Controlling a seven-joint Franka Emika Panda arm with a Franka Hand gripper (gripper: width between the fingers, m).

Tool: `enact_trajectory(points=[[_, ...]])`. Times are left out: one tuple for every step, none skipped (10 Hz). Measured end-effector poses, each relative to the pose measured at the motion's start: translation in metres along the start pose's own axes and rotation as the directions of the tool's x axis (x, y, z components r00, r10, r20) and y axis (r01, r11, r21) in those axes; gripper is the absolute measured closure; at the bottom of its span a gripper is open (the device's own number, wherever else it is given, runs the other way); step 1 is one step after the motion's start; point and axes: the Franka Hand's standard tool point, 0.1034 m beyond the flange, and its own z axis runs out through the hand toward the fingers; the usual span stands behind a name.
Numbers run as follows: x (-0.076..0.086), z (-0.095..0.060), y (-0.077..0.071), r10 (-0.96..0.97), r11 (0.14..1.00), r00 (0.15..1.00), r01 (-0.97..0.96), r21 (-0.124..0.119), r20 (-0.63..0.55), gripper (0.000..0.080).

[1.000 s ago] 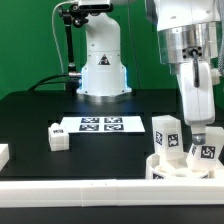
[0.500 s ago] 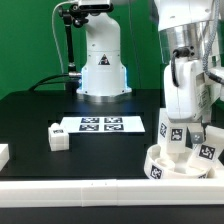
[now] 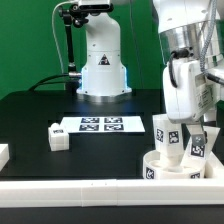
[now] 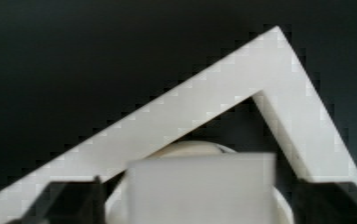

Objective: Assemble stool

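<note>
Has one leg (image 3: pixel 199 147) in the opening claw (image 3: pixel 193 129), long axis leaning, straight beneath the wrist. Meets the seat (image 3: pixel 163 169) at the counter's (image 3: pixel 100 152) front, on the exterior view's right. Probably calls for pressing straight down.

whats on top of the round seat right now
Two tagged legs stand on the seat: one leg free, the other leg between the fingers. The seat's rim hides their lower ends.
</note>
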Motion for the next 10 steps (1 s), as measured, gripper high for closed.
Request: enact_trajectory(points=[[0.0, 0.0, 0.0, -0.001, 1.0, 1.0, 0.001, 0.0, 0.0, 0.0171], [-0.002, -0.009, -0.002, -0.111, 0.994, 0.994, 0.111, -0.008, 0.002, 0.0156], [-0.002, -0.021, -0.007, -0.187, 0.982, 0.982, 0.188, -0.005, 0.011, 0.0156], [0.002, -0.03, -0.015, -0.299, 0.954, 0.954, 0.299, 0.009, 0.013, 0.0151], [0.01, -0.034, -0.023, -0.39, 0.921, 0.921, 0.39, 0.012, 0.011, 0.0151], [0.013, -0.036, -0.026, -0.377, 0.926, 0.926, 0.377, 0.011, 0.01, 0.015], [0.012, -0.035, -0.024, -0.38, 0.925, 0.925, 0.38, 0.01, 0.01, 0.015], [0.012, -0.035, -0.024, -0.381, 0.925, 0.925, 0.381, 0.01, 0.01, 0.015], [0.012, -0.035, -0.024, -0.381, 0.925, 0.925, 0.381, 0.01, 0.01, 0.015], [0.012, -0.035, -0.024, -0.381, 0.925, 0.925, 0.381, 0.01, 0.01, 0.015]])
